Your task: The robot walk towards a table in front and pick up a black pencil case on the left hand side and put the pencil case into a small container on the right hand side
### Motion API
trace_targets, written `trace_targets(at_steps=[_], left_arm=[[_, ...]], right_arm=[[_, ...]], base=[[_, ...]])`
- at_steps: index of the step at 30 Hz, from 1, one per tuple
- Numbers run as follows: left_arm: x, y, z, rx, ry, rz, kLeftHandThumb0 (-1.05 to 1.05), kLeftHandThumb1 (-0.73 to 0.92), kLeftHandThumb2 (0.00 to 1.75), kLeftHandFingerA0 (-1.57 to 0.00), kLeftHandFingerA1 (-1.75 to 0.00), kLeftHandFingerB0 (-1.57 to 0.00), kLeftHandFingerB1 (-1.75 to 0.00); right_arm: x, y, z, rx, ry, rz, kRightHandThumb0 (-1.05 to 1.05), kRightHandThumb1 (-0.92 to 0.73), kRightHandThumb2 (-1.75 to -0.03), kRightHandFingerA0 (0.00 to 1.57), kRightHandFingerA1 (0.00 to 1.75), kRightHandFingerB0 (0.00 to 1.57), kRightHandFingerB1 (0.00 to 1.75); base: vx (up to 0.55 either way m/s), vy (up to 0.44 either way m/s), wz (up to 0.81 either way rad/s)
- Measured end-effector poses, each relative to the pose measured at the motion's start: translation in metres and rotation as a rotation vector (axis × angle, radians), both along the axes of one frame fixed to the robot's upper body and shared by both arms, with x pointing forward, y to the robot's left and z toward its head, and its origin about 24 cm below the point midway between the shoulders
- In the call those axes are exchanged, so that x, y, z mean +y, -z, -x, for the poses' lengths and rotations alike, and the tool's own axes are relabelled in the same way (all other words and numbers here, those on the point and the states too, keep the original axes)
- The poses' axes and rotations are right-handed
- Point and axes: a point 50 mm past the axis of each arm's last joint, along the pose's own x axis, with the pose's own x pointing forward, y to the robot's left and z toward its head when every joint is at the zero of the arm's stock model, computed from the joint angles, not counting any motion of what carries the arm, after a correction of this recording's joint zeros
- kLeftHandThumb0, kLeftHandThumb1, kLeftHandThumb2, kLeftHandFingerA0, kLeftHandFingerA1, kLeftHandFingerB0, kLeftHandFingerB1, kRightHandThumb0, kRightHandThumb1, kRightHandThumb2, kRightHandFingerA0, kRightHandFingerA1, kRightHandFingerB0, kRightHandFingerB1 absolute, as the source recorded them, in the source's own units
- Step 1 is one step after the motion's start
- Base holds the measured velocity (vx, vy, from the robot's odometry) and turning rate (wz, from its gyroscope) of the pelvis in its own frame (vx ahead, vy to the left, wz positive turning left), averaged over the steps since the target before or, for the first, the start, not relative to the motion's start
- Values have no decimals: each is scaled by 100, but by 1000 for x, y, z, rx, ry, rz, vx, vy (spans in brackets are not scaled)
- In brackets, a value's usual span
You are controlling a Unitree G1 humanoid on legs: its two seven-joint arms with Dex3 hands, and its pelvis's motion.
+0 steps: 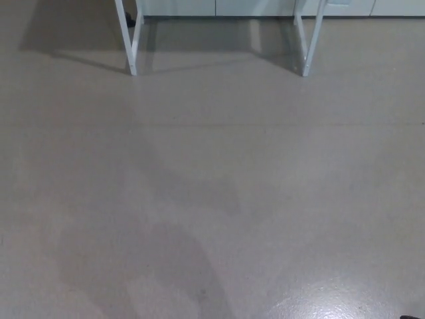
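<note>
Closest to your camera lies bare floor [212, 199], a pale grey-beige surface that fills nearly the whole head view. You see a bright patch of glare [332, 307] on it at the lower right. A broad soft shadow [153, 266] spreads over the lower left and middle. A tiny dark sliver [413, 317] cuts in at the bottom right corner; you cannot tell what it is. Farther off, a faint seam [265, 123] runs across the floor from side to side.

At the top of the picture, two white legs of the table stand on the floor, the left leg [126, 40] and the right leg [315, 40]. They are well apart, and each slants inward toward its foot. A small dark thing [131, 21] sits just beside the left leg, too small to identify. Behind the legs runs a row of white panels [252, 6].

The tabletop lies above the picture's top edge, so the black pencil case and the small container are out of your view. Neither the left hand nor the right hand shows, so you cannot tell how their fingers stand or whether they hold anything.
</note>
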Motion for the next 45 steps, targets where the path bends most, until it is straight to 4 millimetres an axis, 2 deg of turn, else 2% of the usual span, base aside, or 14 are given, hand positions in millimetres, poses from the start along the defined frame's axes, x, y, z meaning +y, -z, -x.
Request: trace_targets(at_steps=[3,9,18,21,30,34,45], left_arm=[[0,0,3,-11,3,31,-8,47,54,-38,-51,-36,-35],[-1,4,12,-8,3,76,-10,51,55,-36,-47,-32,-34],[2,4,23,6,14,80,-10,47,53,-40,-44,-34,-34],[3,1,18,-16,33,73,-8,47,53,-39,-46,-34,-34],[-3,8,26,14,40,91,-9,47,54,-43,-47,-35,-34],[3,1,16,-15,49,64,-9,47,54,-43,-47,-35,-34],[3,2,14,-16,52,71,-7,49,54,-40,-48,-36,-36]], right_arm=[[0,1,6,4,0,-18,-11,-36,-82,36,63,18,53],[0,3,15,14,-1,-42,-12,-37,-83,35,62,17,52],[2,6,29,32,-3,-56,-12,-38,-83,39,64,17,52],[1,6,30,32,-4,-52,-12,-38,-83,39,63,17,52],[-2,4,27,16,-10,-36,-12,-37,-82,47,68,19,52],[4,6,27,17,-11,-53,-12,-37,-82,47,68,19,52],[4,5,23,2,-16,-52,-13,-37,-82,44,66,19,53]], base=[[0,0,0],[0,0,0],[25,-7,3],[-31,18,30],[56,148,-21],[129,48,-8],[169,-39,10]])
